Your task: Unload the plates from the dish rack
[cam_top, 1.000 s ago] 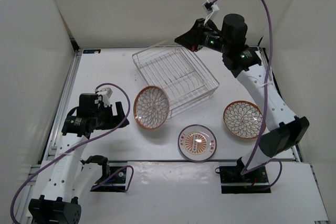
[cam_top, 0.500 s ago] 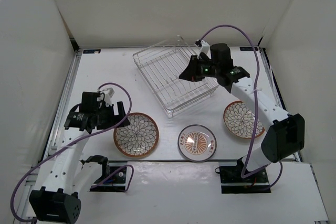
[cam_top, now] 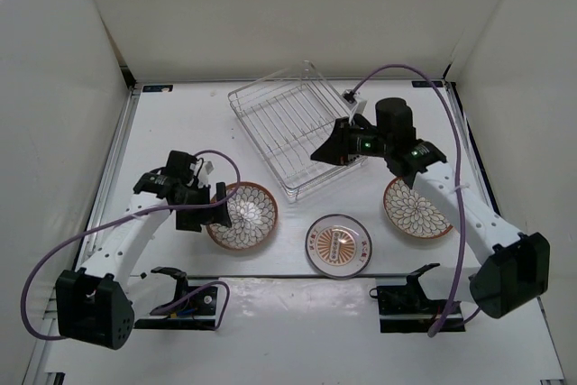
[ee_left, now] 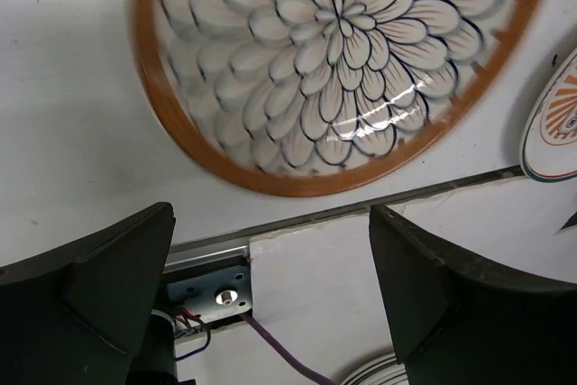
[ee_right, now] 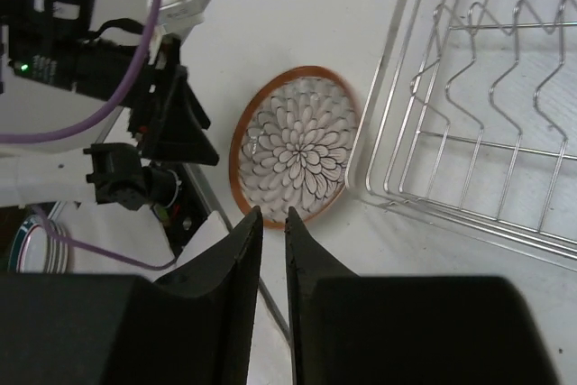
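Dish rack [cam_top: 297, 128] stands empty. Two plates [cam_top: 242, 215] lie flat on the table [cam_top: 180, 123] in front of it; a third is tilted, still rocking. Left gripper [ee_left: 270, 268]: jaws wide apart, beside one plate. Right gripper [ee_right: 269, 227]: pinched together, empty. Unloading appears complete.

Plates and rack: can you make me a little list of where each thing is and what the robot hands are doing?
dish rack: silver wire, back middle of the table, no plates in it
left petal plate: tilted, still rocking, face up, in front of the rack
middle plate: pale with an orange centre, flat near the front edge
right petal plate: flat, face up, partly under the right arm
left gripper: open, empty, beside the left petal plate
right gripper: fingers almost together, empty, over the rack's near side
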### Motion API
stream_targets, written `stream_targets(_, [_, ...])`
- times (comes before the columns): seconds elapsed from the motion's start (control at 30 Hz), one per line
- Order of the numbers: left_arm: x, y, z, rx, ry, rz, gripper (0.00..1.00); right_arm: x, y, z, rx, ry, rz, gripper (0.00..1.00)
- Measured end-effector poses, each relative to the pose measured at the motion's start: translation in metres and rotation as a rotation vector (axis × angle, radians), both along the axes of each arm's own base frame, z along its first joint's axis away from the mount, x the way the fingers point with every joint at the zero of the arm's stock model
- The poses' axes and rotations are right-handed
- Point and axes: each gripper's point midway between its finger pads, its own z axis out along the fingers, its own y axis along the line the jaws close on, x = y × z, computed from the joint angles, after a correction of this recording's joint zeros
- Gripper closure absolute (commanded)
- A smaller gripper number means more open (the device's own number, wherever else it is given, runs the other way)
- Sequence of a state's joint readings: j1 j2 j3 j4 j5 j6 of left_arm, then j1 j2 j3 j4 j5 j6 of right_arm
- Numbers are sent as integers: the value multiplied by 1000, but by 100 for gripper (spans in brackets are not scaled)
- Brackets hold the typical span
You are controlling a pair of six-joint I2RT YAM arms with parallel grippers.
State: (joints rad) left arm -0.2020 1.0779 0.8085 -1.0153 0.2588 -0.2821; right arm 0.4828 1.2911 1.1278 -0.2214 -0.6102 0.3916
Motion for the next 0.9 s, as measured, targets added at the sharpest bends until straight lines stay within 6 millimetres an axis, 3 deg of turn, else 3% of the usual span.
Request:
stream_targets(0.23, [-8, -4, -20, 39, 30, 31, 0, -39, 1, -9, 49, 23, 89, 80])
stream_targets(0.37, [-21, -7, -55, 71, 64, 61, 0, -58, -3, -30, 36, 67, 112, 80])
stream_targets(0.47, [-30, -5, -80, 83, 106, 128, 0, -71, -9, -34, 41, 65, 118, 80])
stream_targets(0.7, [-3, -17, -75, 14, 7, 233, 0, -96, -30, -19, 61, -60, 97, 77])
stream_targets(0.9, [15, -20, -73, 1, -35, 279, 0, -104, -46, -18, 29, -126, 47, 75])
